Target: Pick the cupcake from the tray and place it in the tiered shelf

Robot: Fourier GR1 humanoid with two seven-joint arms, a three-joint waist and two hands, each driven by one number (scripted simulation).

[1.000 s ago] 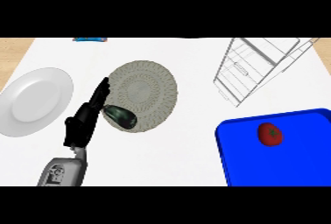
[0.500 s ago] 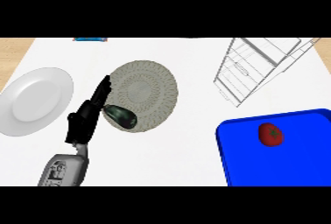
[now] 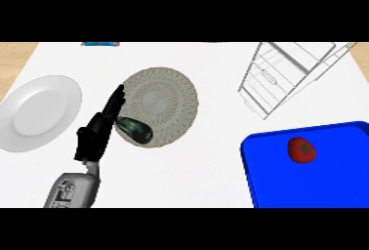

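Observation:
A small red item with a dark green top (image 3: 301,149), the only thing on the blue tray (image 3: 288,185), lies near the tray's far edge at the lower right. The wire tiered shelf (image 3: 288,73) stands at the upper right and looks bare. My left hand (image 3: 97,132) is at the left, far from the tray. Its fingers are straight and point away from me along the left rim of a grey ribbed plate (image 3: 162,105), and a dark glossy item lies over that plate's near edge. It holds nothing. My right hand shows nowhere.
A white plate (image 3: 36,112) lies at the far left, just beside my left hand. A small blue object (image 3: 99,44) sits at the counter's far edge. Bare white counter lies between the grey plate and the tray.

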